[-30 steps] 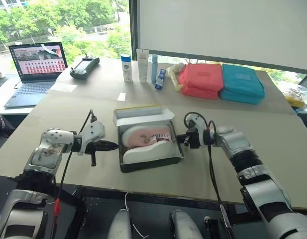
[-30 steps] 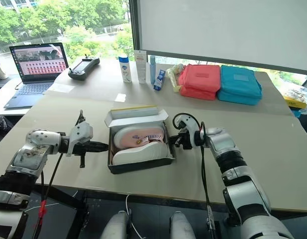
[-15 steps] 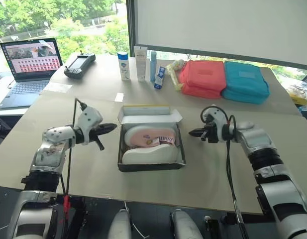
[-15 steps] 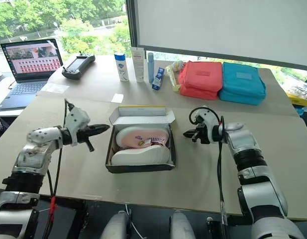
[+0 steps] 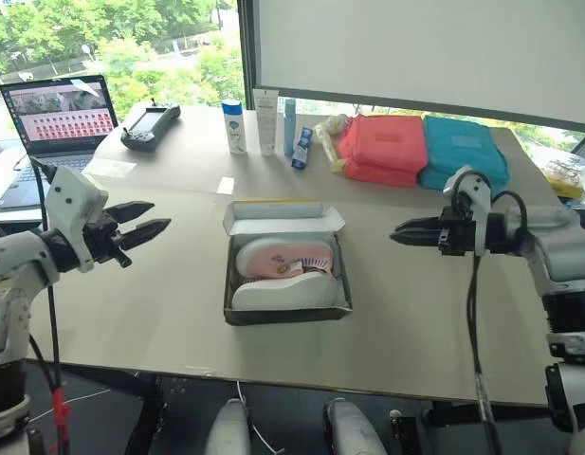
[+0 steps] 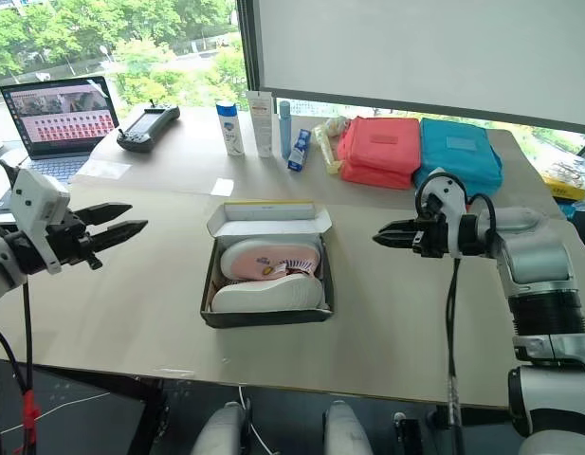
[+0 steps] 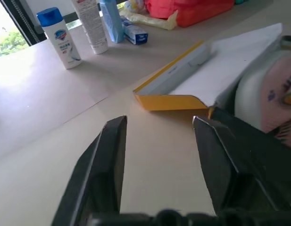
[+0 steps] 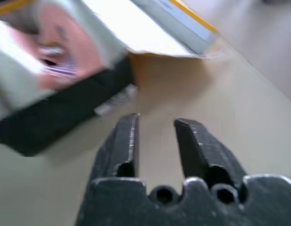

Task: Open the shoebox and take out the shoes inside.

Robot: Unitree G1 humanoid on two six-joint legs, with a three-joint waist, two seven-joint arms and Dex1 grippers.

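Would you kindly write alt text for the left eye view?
An open shoebox holding pink shoes sits mid-table, between the open left gripper and open right gripper, both empty and apart from it.

head pair: high, downward (shared table (image 5: 178, 313)) | wrists: low, close

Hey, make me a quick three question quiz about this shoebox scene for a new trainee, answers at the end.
1. True or false: the shoebox lid is open, with the shoes inside.
2. Which pouch lies closer to the bottles? A. teal pouch B. pink pouch C. both equally
3. Fill in: the left end effector and right end effector both hold ____.

Key
1. True
2. B
3. nothing; each is open and clear of the box, one on either side.
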